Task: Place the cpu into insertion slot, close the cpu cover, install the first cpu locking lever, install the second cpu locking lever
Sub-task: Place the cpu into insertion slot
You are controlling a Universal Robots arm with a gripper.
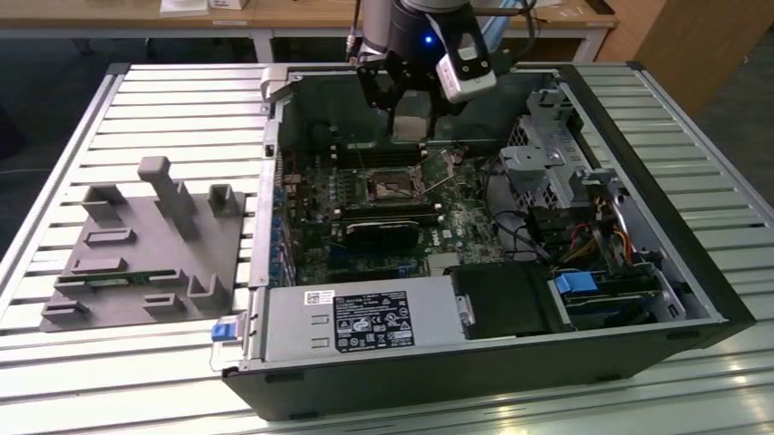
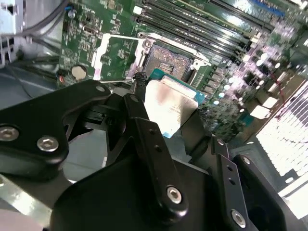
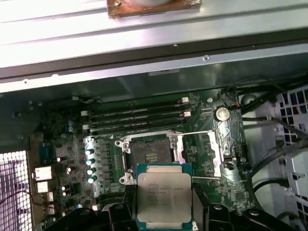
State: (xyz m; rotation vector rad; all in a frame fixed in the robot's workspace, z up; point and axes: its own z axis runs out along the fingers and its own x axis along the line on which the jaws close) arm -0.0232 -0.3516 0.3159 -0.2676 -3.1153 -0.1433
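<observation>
The open computer case [image 1: 484, 381] holds a green board [image 3: 62, 139] with the insertion slot [image 3: 150, 151] on it, a bare dark square with a silvery rim. The cpu cover [image 3: 217, 161], a thin metal frame, lies flipped open beside the slot. The gripper [image 3: 163, 214] clamps the cpu [image 3: 164, 195] flat by two opposite edges. The cpu hangs above the slot but short of it, on the side away from the memory slots [image 3: 139, 115], roughly square with it.

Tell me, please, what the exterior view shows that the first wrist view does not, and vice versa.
The exterior view adds the grey fixture tray and the power supply. The first wrist view adds the coin-cell battery and lettering on the cpu. Both share the cpu in the jaws, the empty insertion slot and the memory slots.
</observation>
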